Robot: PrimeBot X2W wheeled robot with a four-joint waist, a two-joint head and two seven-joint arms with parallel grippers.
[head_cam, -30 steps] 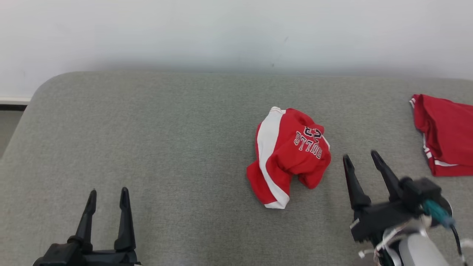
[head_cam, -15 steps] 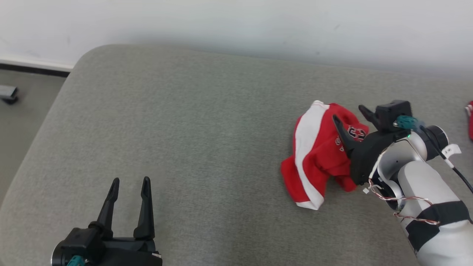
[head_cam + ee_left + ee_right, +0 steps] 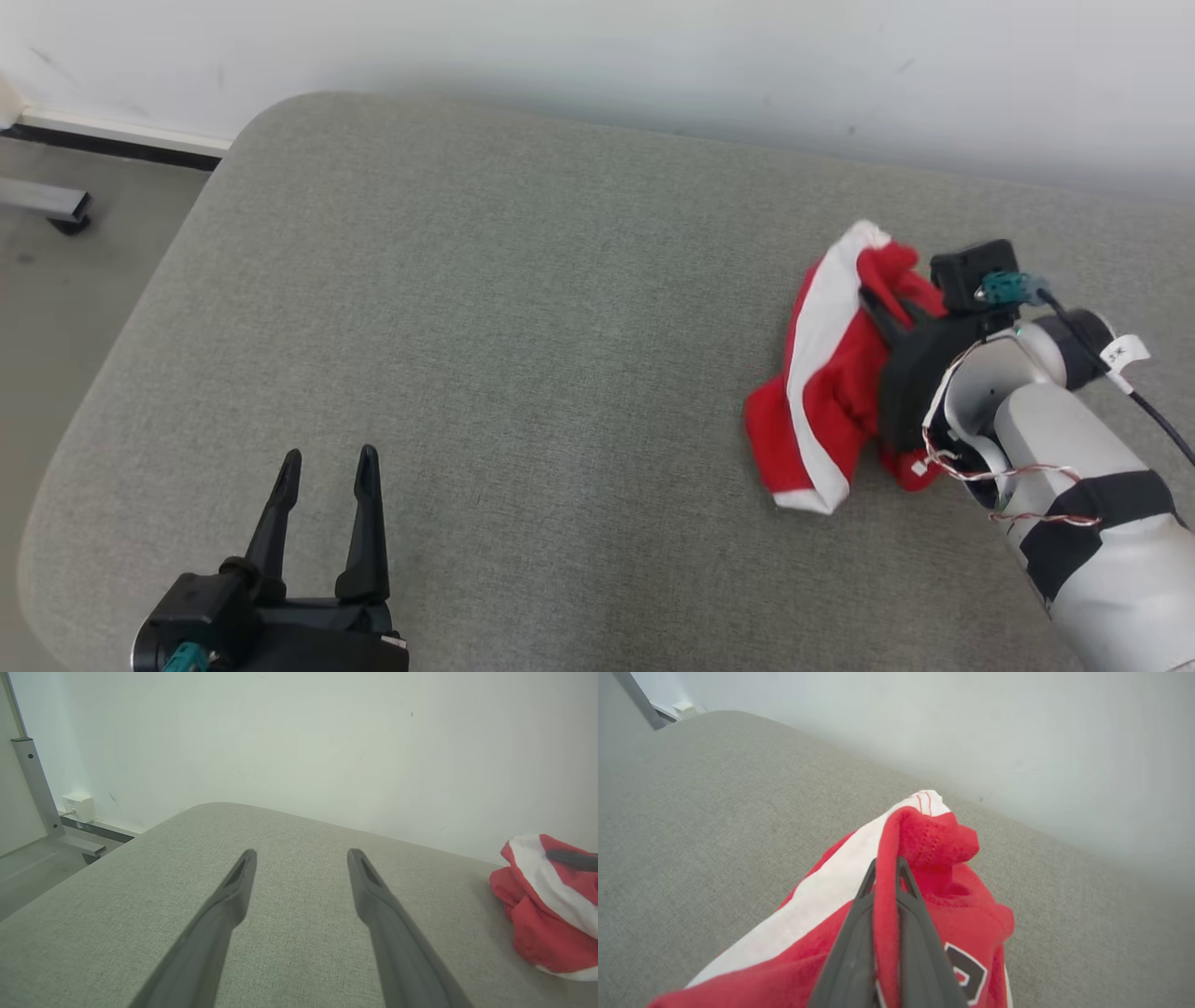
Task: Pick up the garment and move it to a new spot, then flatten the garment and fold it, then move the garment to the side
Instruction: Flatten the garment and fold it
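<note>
A: Okay, which step?
B: Pick-up. Right gripper (image 3: 887, 862) is pinched tight on a fold of the crumpled red knit garment with a white stripe (image 3: 822, 392), which is at the right of the grey fabric-covered pad (image 3: 523, 327). Left gripper (image 3: 329, 454) is spread wide, holding nothing.
A: Next?
B: Probably lift clear, then carry to a new spot.
A: Text?
B: Part of a black numeral (image 3: 966, 970), maybe a 2. No brand readable.

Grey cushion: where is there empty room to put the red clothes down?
The big grey stretch of the cushion between the left claw and the red garment is bare, right up to the wall-side edge. It is crowded at the right, where the right claw pinches the garment.
</note>
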